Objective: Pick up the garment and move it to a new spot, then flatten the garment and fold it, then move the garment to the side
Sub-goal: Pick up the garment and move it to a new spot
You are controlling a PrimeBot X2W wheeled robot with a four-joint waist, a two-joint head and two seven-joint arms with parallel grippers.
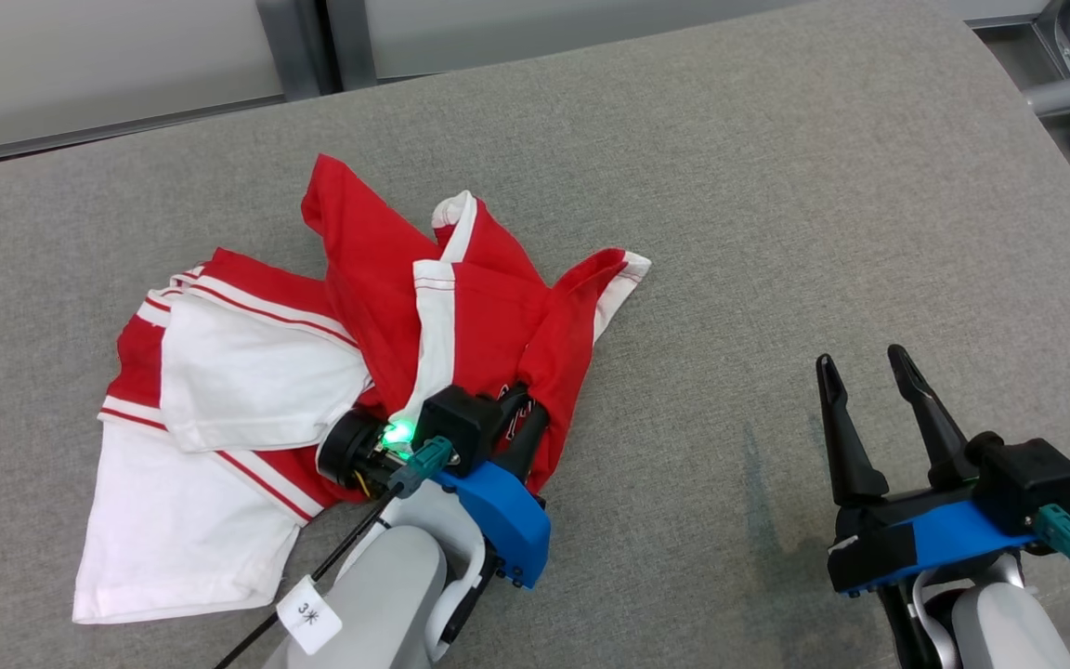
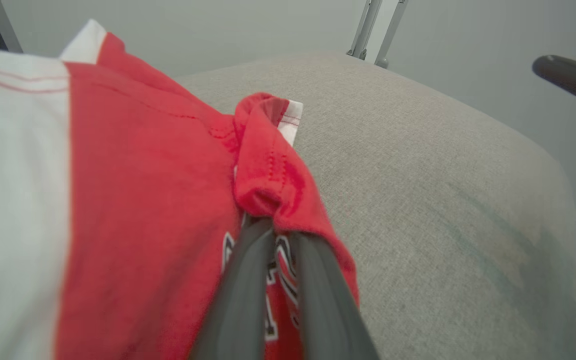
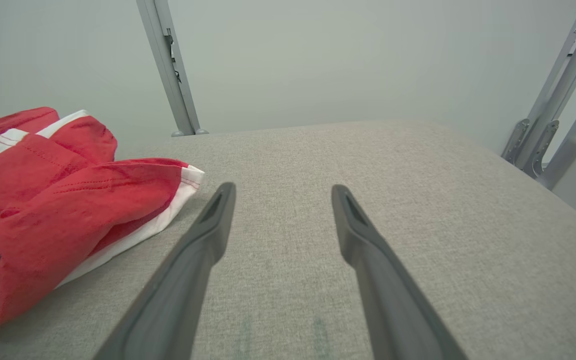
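1. Garment (image 1: 331,353) lay crumpled on the grey table (image 1: 776,232).
2. Your left gripper (image 1: 521,413) was clamped on its red fold.
3. Your right gripper (image 1: 862,359) stood wide open, empty.
4. Moving, flattening, folding seemingly remained.

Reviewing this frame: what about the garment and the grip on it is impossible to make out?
- The lettering on the garment: in the left wrist view, mostly covered by the fingers of the left gripper.
- Amount of cloth pinched: fingertips buried in a red fold.
- Rest of the garment, right wrist view: cut off by the left edge.
- Neckline: lost among crumpled folds, head view.
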